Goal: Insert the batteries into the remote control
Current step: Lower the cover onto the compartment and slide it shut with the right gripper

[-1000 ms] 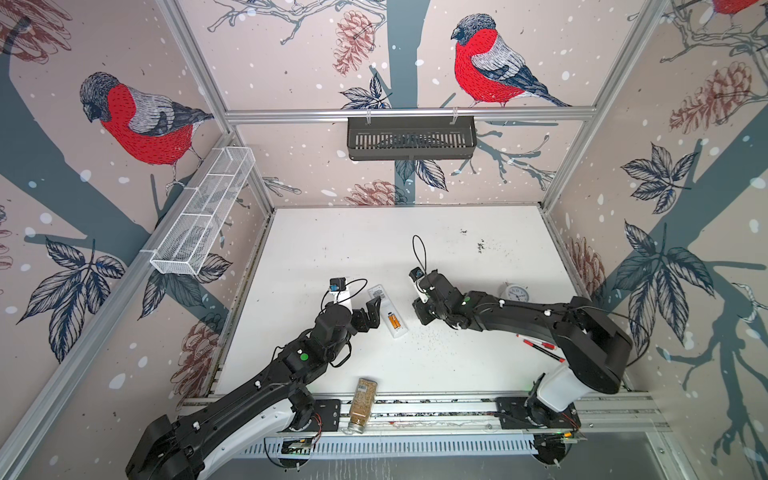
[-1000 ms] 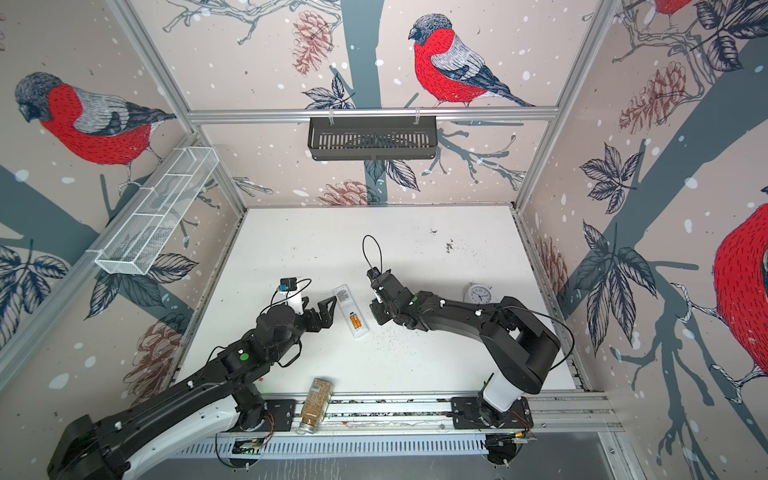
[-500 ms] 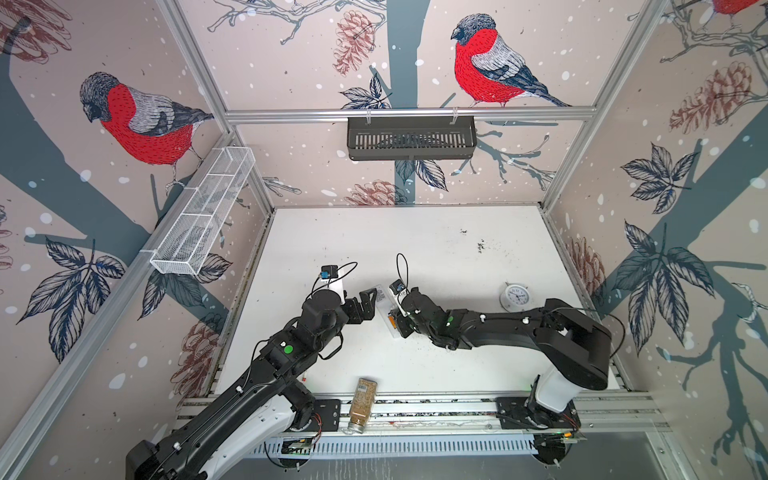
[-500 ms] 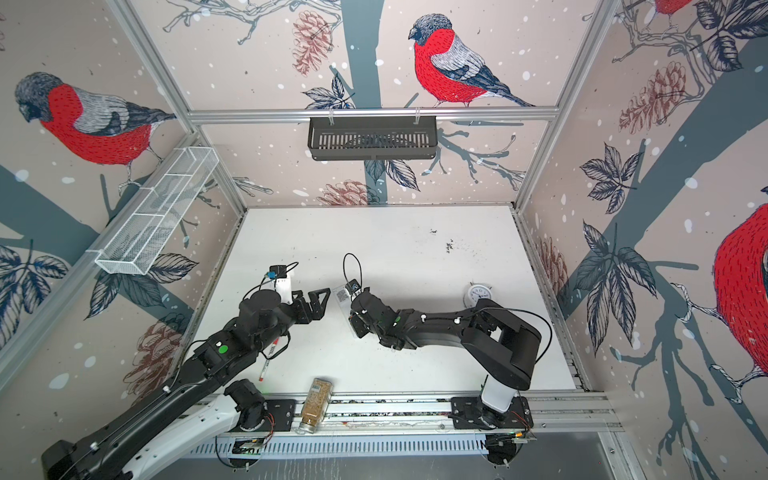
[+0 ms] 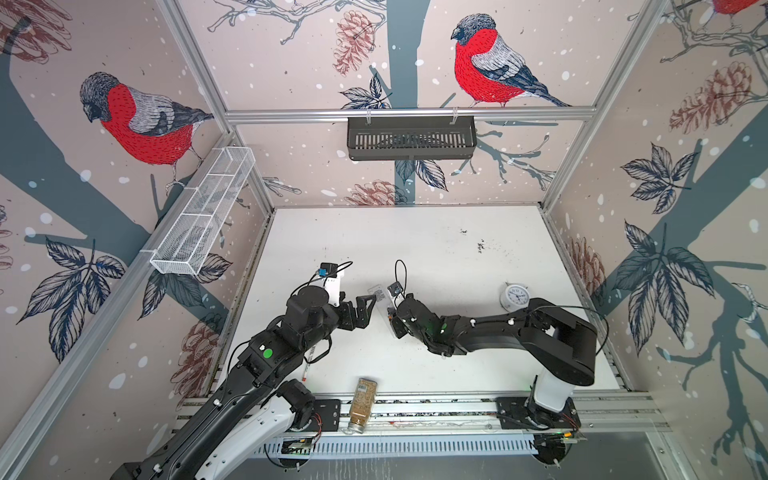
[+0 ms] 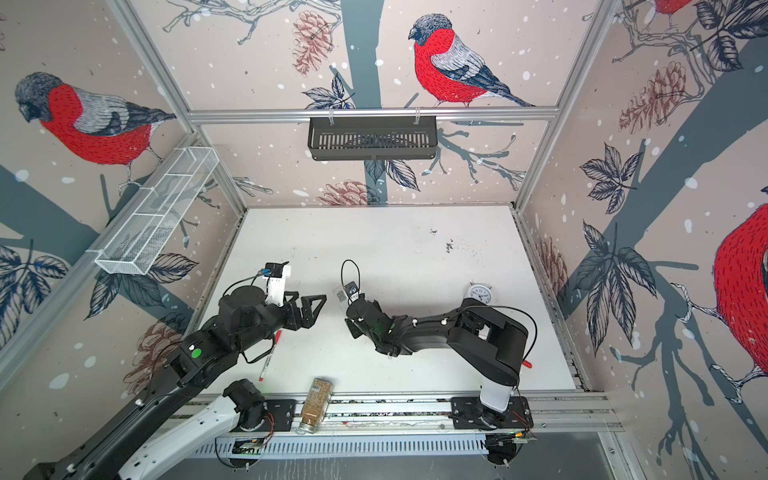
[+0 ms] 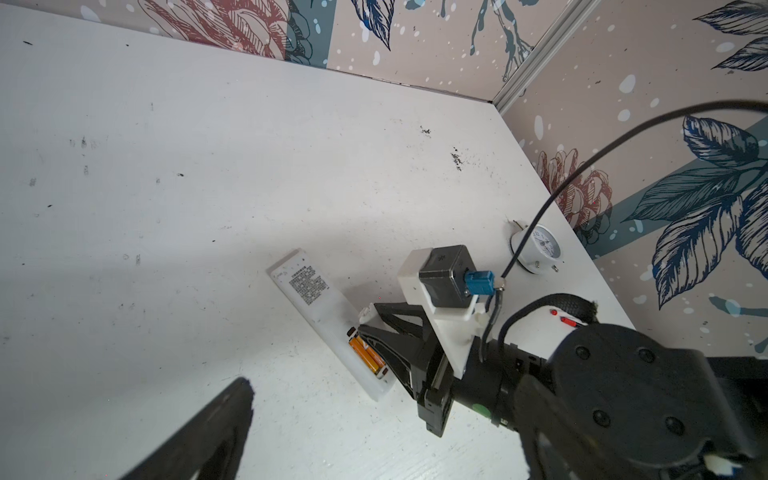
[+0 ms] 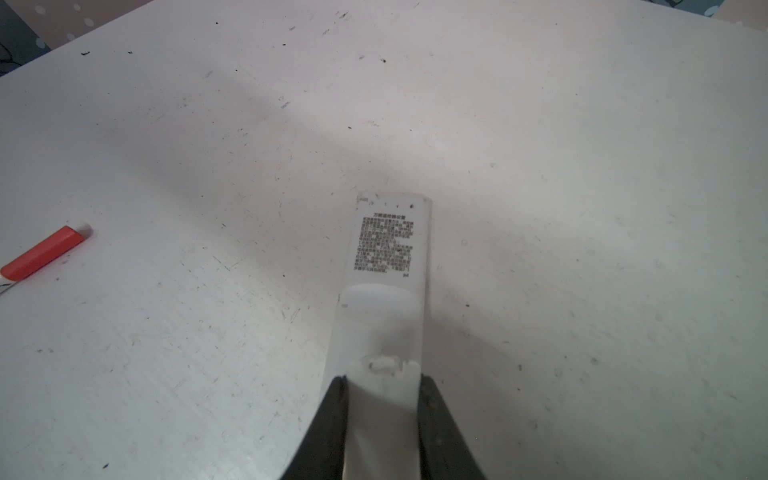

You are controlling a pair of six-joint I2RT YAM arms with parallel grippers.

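Observation:
The remote control (image 7: pixel 311 291) lies back up on the white table, near the middle in both top views (image 5: pixel 379 292) (image 6: pixel 341 294). Its compartment is open, with two orange batteries (image 7: pixel 365 353) lying side by side inside. My right gripper (image 8: pixel 382 380) is shut on a white battery cover (image 8: pixel 382 399) and holds it over that end of the remote (image 8: pixel 386 249). In both top views it covers the compartment (image 5: pixel 394 320) (image 6: pixel 352 320). My left gripper (image 5: pixel 371 311) (image 6: pixel 318 311) stands open and empty just left of the remote. Both of its fingers (image 7: pixel 224 419) show in the left wrist view.
A round white alarm clock (image 5: pixel 515 296) (image 7: pixel 538 245) stands to the right. One white pen with a red cap (image 6: pixel 270 353) (image 8: pixel 45 251) lies under the left arm, another (image 6: pixel 527 364) by the right arm. A spice jar (image 5: pixel 363 403) lies on the front rail.
My right gripper has swung left with the white cover and now sits over the remote's open compartment. The left gripper has stayed open and risen a little.

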